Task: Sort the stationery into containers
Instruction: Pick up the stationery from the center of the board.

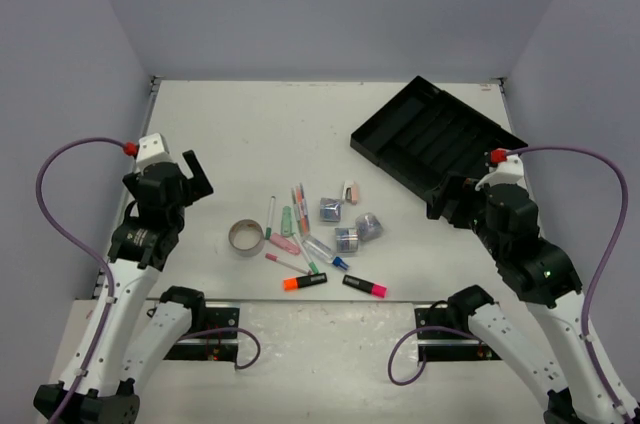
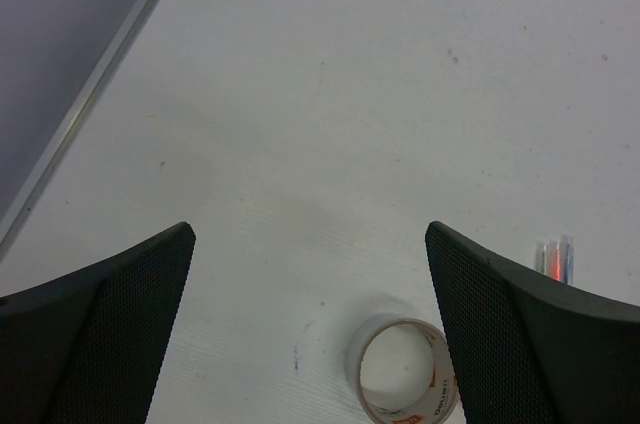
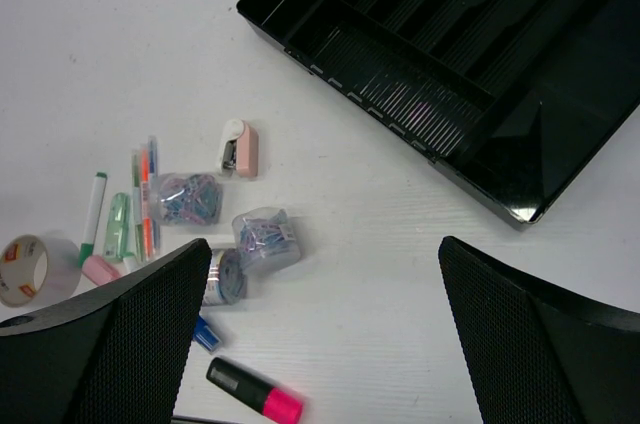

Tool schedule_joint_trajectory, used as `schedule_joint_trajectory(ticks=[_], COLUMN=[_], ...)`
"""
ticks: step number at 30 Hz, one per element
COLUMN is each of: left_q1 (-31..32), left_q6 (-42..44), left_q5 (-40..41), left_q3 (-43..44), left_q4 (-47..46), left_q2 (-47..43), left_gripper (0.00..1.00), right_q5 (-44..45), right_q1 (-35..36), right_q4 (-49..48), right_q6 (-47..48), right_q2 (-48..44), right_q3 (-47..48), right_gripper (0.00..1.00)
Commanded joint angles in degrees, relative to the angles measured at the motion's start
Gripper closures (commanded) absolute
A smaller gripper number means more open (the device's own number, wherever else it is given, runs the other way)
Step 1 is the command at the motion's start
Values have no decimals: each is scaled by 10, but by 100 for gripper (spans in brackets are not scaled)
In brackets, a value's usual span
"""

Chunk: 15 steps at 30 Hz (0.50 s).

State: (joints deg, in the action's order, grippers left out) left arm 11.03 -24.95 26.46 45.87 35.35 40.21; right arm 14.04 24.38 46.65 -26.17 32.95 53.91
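With the left gripper point(image 2: 308, 244) and right gripper point(image 3: 325, 244) both spread open and empty, the grey tape ring point(image 1: 246, 236) is seen nearest the left one, inboard of it, and the black compartmented plastic tray point(image 1: 440, 134) beside the right.

The divided tray point(image 1: 435, 139) is sitting at the far right of the counter point(image 1: 230, 134). The pens point(image 1: 300, 199) are lying mid-counter, with the tape ring point(image 1: 245, 237) lying to their left (just apart), the paper-clip boxes point(image 1: 332, 209) to their right, and two highlighters point(image 1: 305, 282) in front.
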Motion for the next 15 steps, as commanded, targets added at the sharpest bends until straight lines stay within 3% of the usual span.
schedule_joint_trajectory(ticks=[1,15], left_q1=[2,2], left_q6=[-12,-124], left_q5=[23,21], left_q3=[19,24], left_q4=[1,53], left_q2=[6,-17], left_gripper=[0,0], right_q5=[-10,-66], right_q1=[1,1], right_q4=[-18,-24], right_q6=[-5,6], right_q2=[-13,-6], right_q3=[-6,-18], right_gripper=[1,1])
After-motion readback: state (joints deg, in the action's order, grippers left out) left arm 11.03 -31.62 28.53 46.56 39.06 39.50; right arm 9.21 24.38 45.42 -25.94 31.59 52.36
